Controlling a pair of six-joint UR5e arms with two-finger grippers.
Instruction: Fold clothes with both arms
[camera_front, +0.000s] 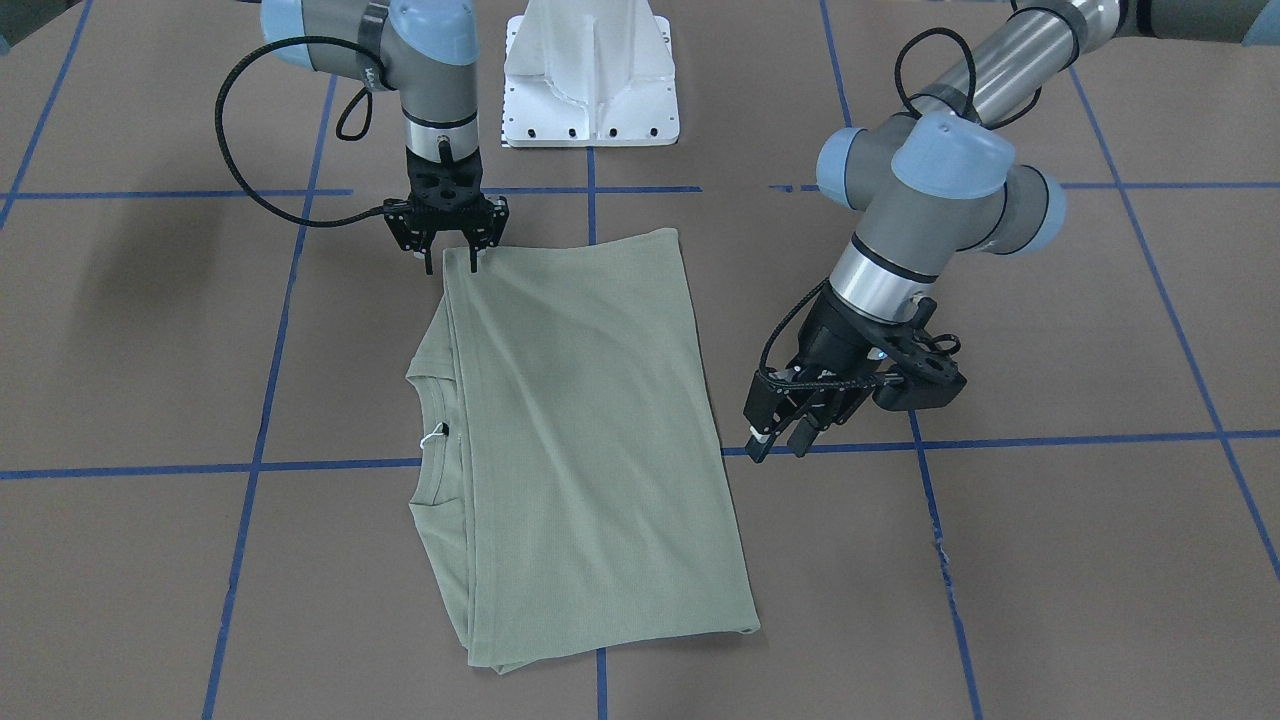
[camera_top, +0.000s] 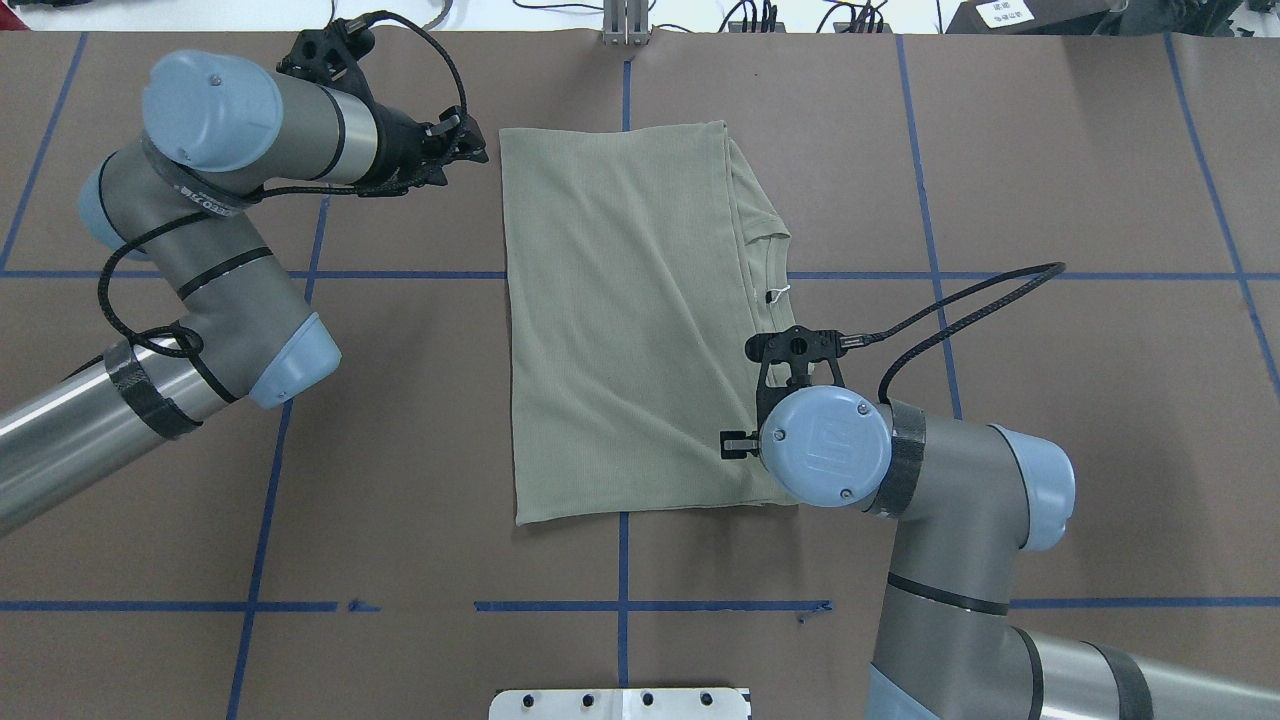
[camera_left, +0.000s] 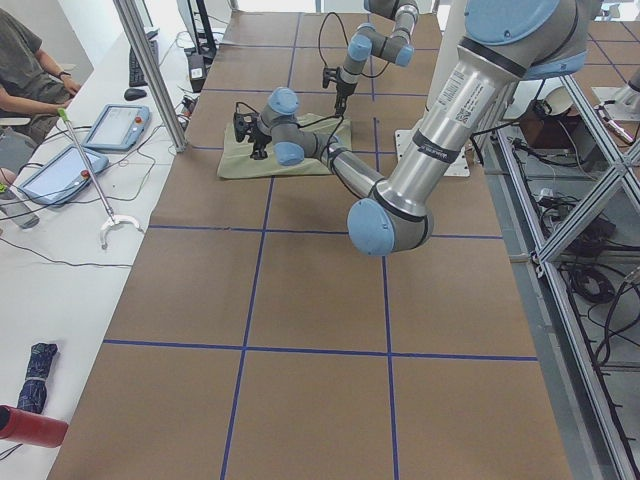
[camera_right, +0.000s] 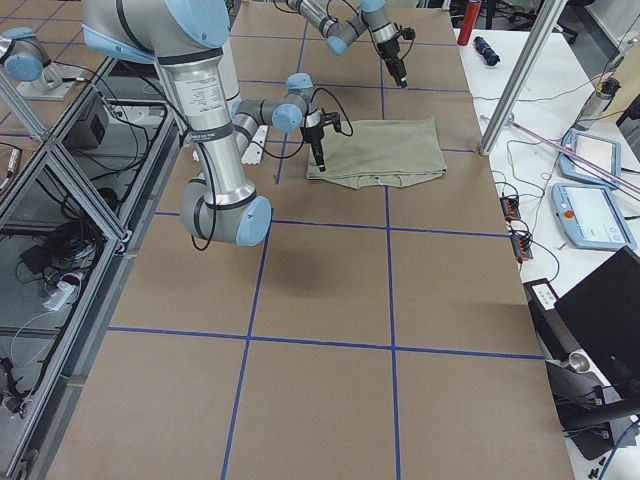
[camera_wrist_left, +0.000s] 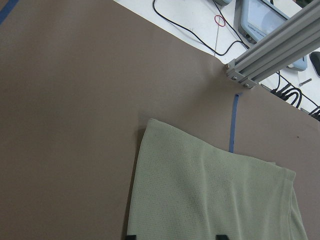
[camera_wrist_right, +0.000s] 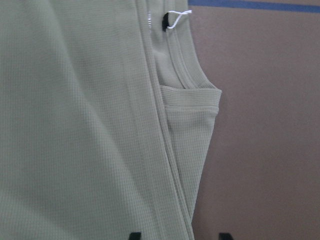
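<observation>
At the far corner of the folded pale sage-green knit shirt, the right arm's black two-finger end effector stands released. The shirt lies flat mid brown worktop. Just beside its edge, the left end effector hangs unclenched.

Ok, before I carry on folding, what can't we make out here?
- Sleeves of the shirt: under the folded top layer in all views.
- Right gripper touching cloth or not: its fingertips are cut off by the right wrist view's bottom edge, and its own wrist hides them overhead.
- Neck tag print: too small.
</observation>
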